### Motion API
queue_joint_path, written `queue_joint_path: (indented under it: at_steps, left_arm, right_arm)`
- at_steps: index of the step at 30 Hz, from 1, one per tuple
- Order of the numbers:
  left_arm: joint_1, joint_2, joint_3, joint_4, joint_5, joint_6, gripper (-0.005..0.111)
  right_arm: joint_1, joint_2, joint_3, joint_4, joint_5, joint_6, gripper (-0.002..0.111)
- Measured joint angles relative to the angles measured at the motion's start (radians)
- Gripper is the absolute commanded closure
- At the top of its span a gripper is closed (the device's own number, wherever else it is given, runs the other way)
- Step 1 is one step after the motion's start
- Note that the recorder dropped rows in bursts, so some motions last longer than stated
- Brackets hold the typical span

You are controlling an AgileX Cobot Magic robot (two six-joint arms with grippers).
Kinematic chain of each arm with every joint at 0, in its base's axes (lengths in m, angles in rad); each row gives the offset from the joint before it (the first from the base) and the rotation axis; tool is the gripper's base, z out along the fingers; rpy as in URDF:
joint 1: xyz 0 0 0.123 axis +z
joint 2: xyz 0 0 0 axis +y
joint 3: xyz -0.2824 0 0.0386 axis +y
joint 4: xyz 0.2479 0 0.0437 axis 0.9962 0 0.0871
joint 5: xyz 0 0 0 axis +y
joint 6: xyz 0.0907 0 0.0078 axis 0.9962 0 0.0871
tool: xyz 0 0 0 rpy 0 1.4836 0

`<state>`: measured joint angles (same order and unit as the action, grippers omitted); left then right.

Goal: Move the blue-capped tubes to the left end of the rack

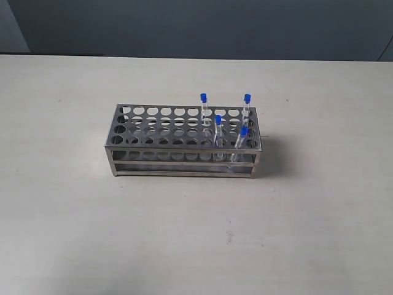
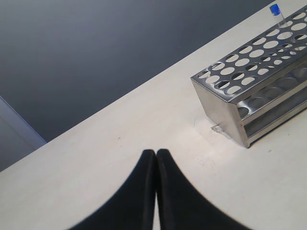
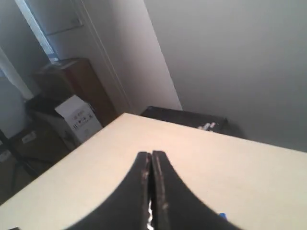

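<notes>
The steel rack (image 1: pixel 147 126) stands mid-table in the exterior view. Several blue-capped tubes stand upright in its right end: two at the back (image 1: pixel 204 109) (image 1: pixel 246 108) and two nearer the front (image 1: pixel 218 129) (image 1: pixel 241 140). Neither arm shows in the exterior view. My left gripper (image 2: pixel 156 153) is shut and empty, off the rack's (image 2: pixel 225 108) end; one blue-capped tube (image 2: pixel 277 12) shows at the rack's far end. My right gripper (image 3: pixel 151 155) is shut and empty above the table, with a speck of blue cap (image 3: pixel 222 216) beside it.
The pale table (image 1: pixel 73 209) spreads wide around the rack, with a dark wall behind. In the right wrist view, cardboard boxes (image 3: pixel 74 117) and a dark case (image 3: pixel 187 119) sit on the floor beyond the table edge.
</notes>
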<state>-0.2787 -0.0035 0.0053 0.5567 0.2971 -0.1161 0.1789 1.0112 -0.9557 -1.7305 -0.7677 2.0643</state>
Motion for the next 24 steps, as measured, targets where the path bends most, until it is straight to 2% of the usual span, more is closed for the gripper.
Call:
queue_joint_path:
  at_steps: [2,4,8,10,12,15,16,19,21,24]
  left_arm:
    - [0.000,0.000,0.000,0.000,0.000,0.000,0.106]
    - [0.000,0.000,0.000,0.000,0.000,0.000,0.106]
    - [0.000,0.000,0.000,0.000,0.000,0.000,0.106]
    - [0.000,0.000,0.000,0.000,0.000,0.000,0.106]
    - [0.000,0.000,0.000,0.000,0.000,0.000,0.106]
    - [0.000,0.000,0.000,0.000,0.000,0.000,0.106]
    - [0.000,0.000,0.000,0.000,0.000,0.000,0.106]
    - [0.000,0.000,0.000,0.000,0.000,0.000,0.106]
    - [0.000,0.000,0.000,0.000,0.000,0.000,0.106]
    - [0.000,0.000,0.000,0.000,0.000,0.000,0.106]
  right_arm:
    - [0.041,0.090,-0.021,-0.011,0.101,-0.043,0.109]
    - [0.084,0.170,-0.032,-0.019,0.310,-0.135,0.109]
    - [0.180,0.301,-0.056,-0.023,0.991,-0.459,0.109]
    - [0.203,0.359,-0.078,0.086,1.193,-0.736,0.109]
    - [0.216,0.406,-0.120,0.399,1.297,-1.111,0.109]
    - [0.225,0.440,-0.180,1.060,1.368,-1.660,0.109]
    - [0.227,0.443,-0.195,1.279,1.388,-1.823,0.109]
    - [0.253,0.447,-0.220,1.753,1.427,-2.205,0.109]
    - [0.295,0.451,-0.229,1.910,1.435,-2.360,0.109]
    - [0.367,0.485,-0.253,1.969,1.439,-2.449,0.106]
